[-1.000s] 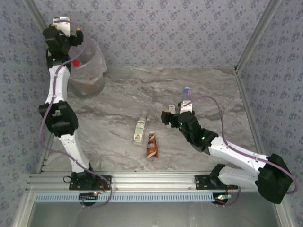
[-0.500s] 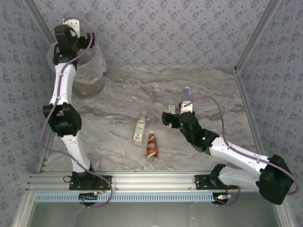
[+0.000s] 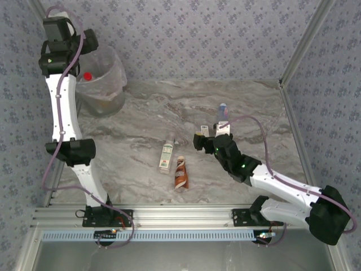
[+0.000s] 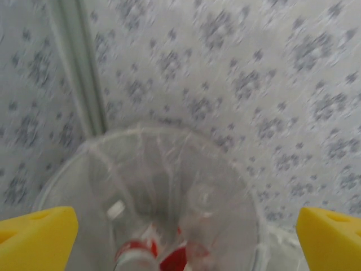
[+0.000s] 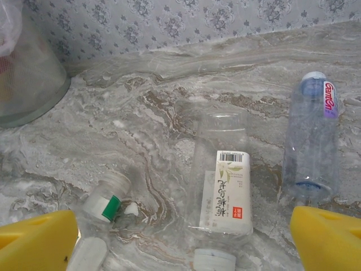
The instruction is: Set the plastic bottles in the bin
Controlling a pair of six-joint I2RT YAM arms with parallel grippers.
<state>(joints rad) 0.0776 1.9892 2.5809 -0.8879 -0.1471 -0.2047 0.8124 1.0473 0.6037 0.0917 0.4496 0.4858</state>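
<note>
My left gripper (image 3: pixel 86 45) hangs open and empty above the bin (image 3: pixel 107 79), a translucent wastebasket with a crinkly bag at the back left. In the left wrist view I look down into the bin (image 4: pixel 73 169) between my yellow fingertips (image 4: pixel 34 237); red-labelled plastic bottles (image 4: pixel 135 251) lie inside. My right gripper (image 5: pixel 180 248) stands open low over the table. Ahead of it lie a clear bottle with a white label (image 5: pixel 225 192), a blue-labelled bottle (image 5: pixel 313 141) and a small green-labelled one (image 5: pixel 104 204). From above, a clear bottle (image 3: pixel 166 153) and a brown-white bottle (image 3: pixel 180 172) lie mid-table, left of the right gripper (image 3: pixel 212 131).
The marble table (image 3: pixel 141 118) is closed in by patterned walls at the back and sides. A metal rail (image 3: pixel 169 215) carrying both arm bases runs along the near edge. The bin's lower wall (image 5: pixel 25 79) shows at the upper left of the right wrist view.
The left arm has swung and lifted near the bin, its wrist now higher and further left, jaws open throughout. The right arm and the table bottles have not moved.
</note>
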